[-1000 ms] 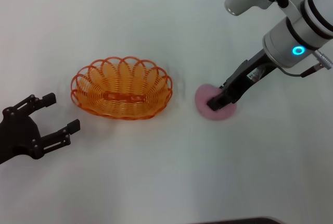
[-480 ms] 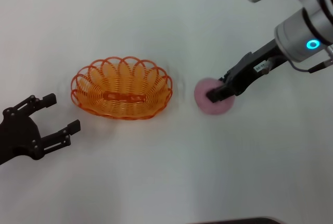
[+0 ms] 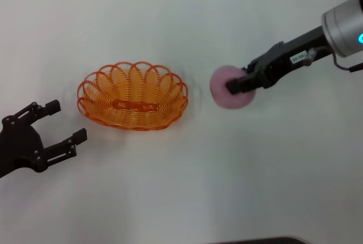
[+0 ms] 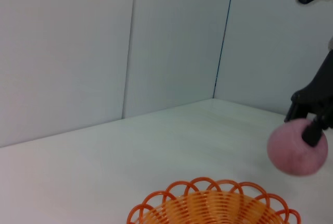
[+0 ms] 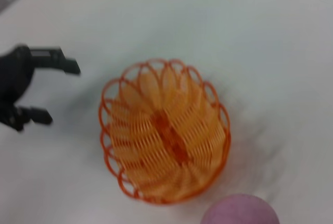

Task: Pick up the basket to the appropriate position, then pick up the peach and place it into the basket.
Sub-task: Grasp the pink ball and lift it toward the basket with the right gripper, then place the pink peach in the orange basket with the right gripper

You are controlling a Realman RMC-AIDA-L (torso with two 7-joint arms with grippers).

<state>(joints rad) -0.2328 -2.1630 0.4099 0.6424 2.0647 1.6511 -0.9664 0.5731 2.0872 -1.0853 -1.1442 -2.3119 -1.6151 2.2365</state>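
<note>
1. White and bare-looking, the desk (image 3: 170, 187) carries the work, with pale wall panels behind it in the left wrist view.
2. An oval, shallow orange wire basket (image 3: 133, 103) with a scalloped looped rim sits flat on the desk and serves as the landmark; nothing lies inside it.
3. To the right of the basket, apart from its rim, a round pale pink peach (image 3: 231, 87) is clamped in the black right end effector (image 3: 237, 85), whose fingers press against the fruit from opposite sides.
4. From the left wrist view the peach (image 4: 297, 146) hangs above desk level, beyond the basket's rim (image 4: 213, 203).
5. From the right wrist view the basket (image 5: 165, 130) lies below, with the top of the peach (image 5: 240, 209) just beside its near rim.
6. Left of the basket and nearer the robot, just short of its rim, the black left end effector (image 3: 62, 125) rests with its fingers spread wide, holding nothing.
</note>
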